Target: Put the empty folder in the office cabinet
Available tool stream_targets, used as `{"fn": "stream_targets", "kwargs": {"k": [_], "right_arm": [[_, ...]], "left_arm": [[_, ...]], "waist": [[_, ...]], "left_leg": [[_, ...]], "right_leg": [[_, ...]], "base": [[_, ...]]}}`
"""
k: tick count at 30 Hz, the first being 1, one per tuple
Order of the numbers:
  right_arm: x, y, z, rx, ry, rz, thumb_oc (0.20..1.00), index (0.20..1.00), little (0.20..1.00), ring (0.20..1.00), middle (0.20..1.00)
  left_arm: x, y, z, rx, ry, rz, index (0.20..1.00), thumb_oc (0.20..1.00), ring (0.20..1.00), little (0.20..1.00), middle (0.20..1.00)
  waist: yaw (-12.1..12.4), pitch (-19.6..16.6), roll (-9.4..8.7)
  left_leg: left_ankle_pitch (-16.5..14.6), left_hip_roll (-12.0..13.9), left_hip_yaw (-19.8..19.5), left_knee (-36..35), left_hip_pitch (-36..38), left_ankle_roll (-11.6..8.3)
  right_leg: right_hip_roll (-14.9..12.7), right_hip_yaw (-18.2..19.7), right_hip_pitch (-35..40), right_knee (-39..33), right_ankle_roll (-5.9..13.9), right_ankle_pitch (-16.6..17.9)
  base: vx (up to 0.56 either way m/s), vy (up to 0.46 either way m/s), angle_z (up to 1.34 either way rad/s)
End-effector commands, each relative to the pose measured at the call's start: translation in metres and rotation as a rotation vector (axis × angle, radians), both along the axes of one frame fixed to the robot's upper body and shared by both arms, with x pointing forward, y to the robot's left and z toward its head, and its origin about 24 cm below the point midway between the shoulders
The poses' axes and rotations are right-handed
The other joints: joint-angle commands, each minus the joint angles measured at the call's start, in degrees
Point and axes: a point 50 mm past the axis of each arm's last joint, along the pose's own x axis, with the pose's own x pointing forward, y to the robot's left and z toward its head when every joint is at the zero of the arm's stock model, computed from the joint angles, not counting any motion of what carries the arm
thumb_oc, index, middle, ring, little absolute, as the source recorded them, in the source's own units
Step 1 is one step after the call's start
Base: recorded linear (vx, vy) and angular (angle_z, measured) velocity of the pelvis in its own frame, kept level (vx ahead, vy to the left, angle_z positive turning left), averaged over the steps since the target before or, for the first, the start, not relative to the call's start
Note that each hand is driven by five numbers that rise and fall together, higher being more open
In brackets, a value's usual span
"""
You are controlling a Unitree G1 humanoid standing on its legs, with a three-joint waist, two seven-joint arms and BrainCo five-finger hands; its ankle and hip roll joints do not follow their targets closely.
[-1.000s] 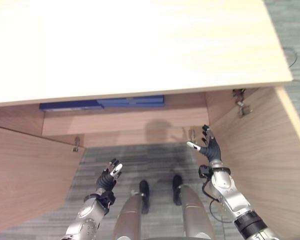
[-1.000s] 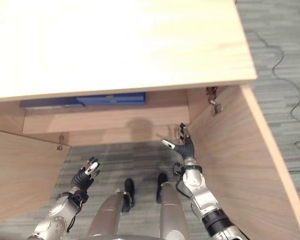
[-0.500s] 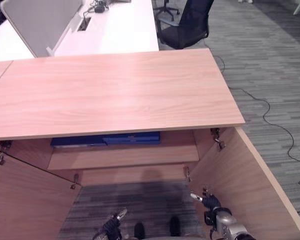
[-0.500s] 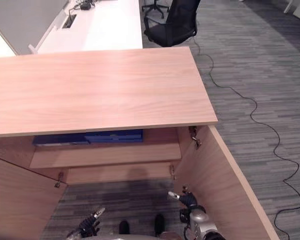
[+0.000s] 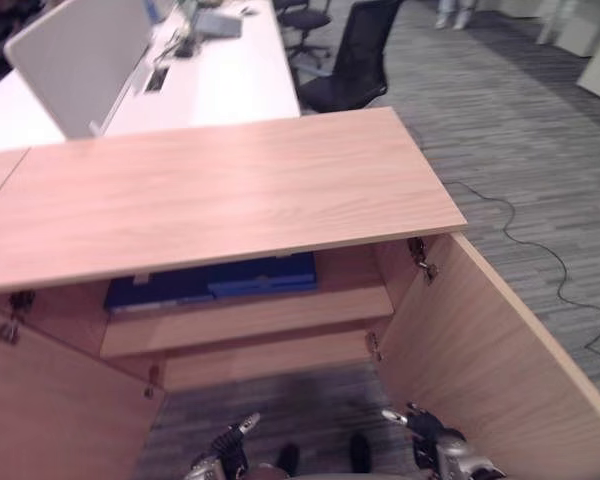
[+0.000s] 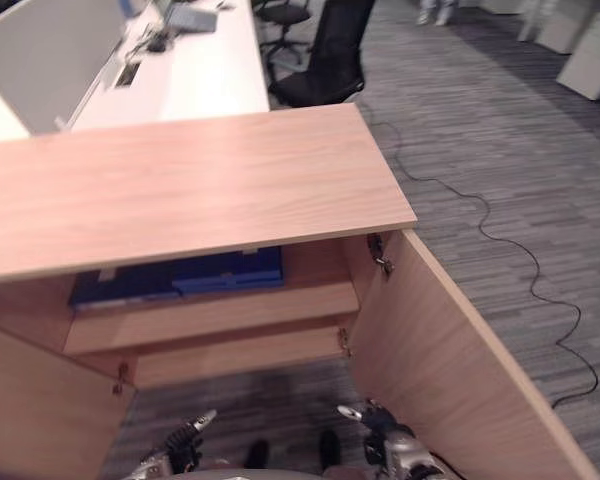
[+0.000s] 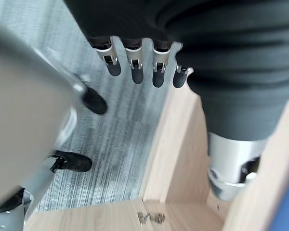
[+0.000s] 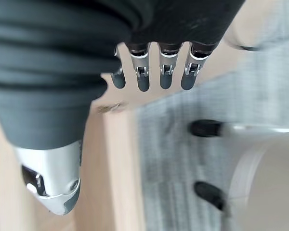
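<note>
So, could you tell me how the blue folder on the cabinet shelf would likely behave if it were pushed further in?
The blue folder lies flat on the shelf, so it would probably slide, not tip. It looks thin, so likely light. Its stiffness cannot be judged.

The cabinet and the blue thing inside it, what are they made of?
The cabinet looks like light wood, or a wood-look board: pale grain lines run along its matt top and open doors. The blue folders lying flat on its upper shelf look like smooth plastic or coated card; the even blue surface fits either, so I cannot tell which.
</note>
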Motion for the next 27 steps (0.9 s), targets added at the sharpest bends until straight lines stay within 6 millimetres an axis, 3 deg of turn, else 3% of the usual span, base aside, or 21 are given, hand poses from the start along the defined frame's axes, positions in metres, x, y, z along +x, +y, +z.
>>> {"fn": "stream_targets", "kwargs": {"k": [1,8,10,12,15,18,19,25,27], "right_arm": [[-0.010,0.005,-0.005,0.034,0.079,0.015,1.000,1.000,1.000,1.000,1.000],[-0.021,-0.008,-0.007,0.025,0.134,-0.062,1.000,1.000,1.000,1.000,1.000],[-0.018,-0.011,-0.005,0.022,0.129,-0.089,1.000,1.000,1.000,1.000,1.000],[-0.024,-0.014,-0.006,0.032,0.147,-0.127,1.000,1.000,1.000,1.000,1.000],[-0.051,-0.026,-0.008,0.009,0.204,-0.215,1.000,1.000,1.000,1.000,1.000],[-0.066,-0.032,-0.009,0.001,0.227,-0.293,1.000,1.000,1.000,1.000,1.000],[-0.076,-0.039,-0.008,-0.014,0.229,-0.373,1.000,1.000,1.000,1.000,1.000],[-0.066,-0.058,-0.001,-0.070,0.135,-0.505,1.000,1.000,1.000,1.000,1.000],[-0.053,-0.066,0.004,-0.100,0.074,-0.529,1.000,1.000,1.000,1.000,1.000]], "left_arm": [[0.002,-0.003,0.000,-0.004,-0.004,-0.068,1.000,1.000,1.000,1.000,1.000],[0.014,0.001,0.003,0.004,-0.022,-0.099,1.000,1.000,1.000,1.000,1.000],[0.022,0.003,0.006,0.009,-0.039,-0.094,1.000,1.000,1.000,1.000,1.000],[0.026,0.006,0.007,0.009,-0.041,-0.094,1.000,1.000,1.000,1.000,1.000],[0.013,0.012,0.004,0.002,0.011,-0.092,1.000,1.000,1.000,1.000,1.000],[0.007,0.015,0.002,0.004,0.035,-0.092,1.000,1.000,1.000,1.000,1.000],[0.003,0.019,0.001,0.011,0.051,-0.073,1.000,1.000,1.000,1.000,1.000],[0.009,0.022,0.003,0.019,0.027,-0.007,1.000,1.000,1.000,1.000,1.000],[0.012,0.023,0.004,0.027,0.012,0.020,1.000,1.000,1.000,1.000,1.000]], "waist": [[0.22,-0.95,-1.26],[-1.18,0.15,-1.72],[-1.29,1.38,-1.49],[-1.39,1.96,-0.64],[-1.30,0.67,-1.00],[-1.44,-0.58,-1.88],[-2.00,-1.91,-2.63],[-3.60,-2.34,-2.89],[-3.99,-2.31,-3.07]], "left_leg": [[-2.64,-1.54,2.15,1.25,-2.96,0.80],[-2.61,-3.01,8.65,-0.87,-3.48,2.34],[-2.64,-2.45,11.33,-0.55,-3.97,2.53],[-2.36,-1.40,13.41,-0.49,-4.02,2.41],[-2.38,-0.48,16.76,-1.86,-2.47,2.20],[-2.67,-0.58,17.90,-2.10,-2.05,1.98],[-3.13,-0.51,18.93,-2.49,-1.43,1.73],[-3.66,-0.09,20.46,-2.52,-0.84,1.53],[-3.99,-0.13,20.71,-2.52,-0.48,1.66]], "right_leg": [[0.46,1.19,1.28,3.31,4.85,-6.16],[-1.23,5.99,-5.09,2.59,8.29,-1.07],[-1.72,1.83,-7.11,3.84,7.69,-1.45],[-3.03,-5.97,-6.09,7.40,5.83,-4.55],[-4.68,-11.81,-1.99,11.41,4.96,-7.41],[-5.56,-12.89,-0.25,10.20,5.33,-6.64],[-6.55,-13.69,1.32,8.08,6.32,-5.09],[-7.10,-11.39,1.63,4.08,7.61,-2.25],[-6.48,-9.55,1.60,2.39,7.99,-1.47]], "base": [[-0.09,0.433,-1.25],[-0.11,0.199,-0.75],[-0.11,0.088,-0.89],[-0.08,0.103,-0.83],[-0.01,0.092,-0.89],[0.06,-0.012,-0.68],[0.09,-0.047,-0.23],[0.02,-0.049,-0.12],[0.00,-0.080,-0.25]]}}
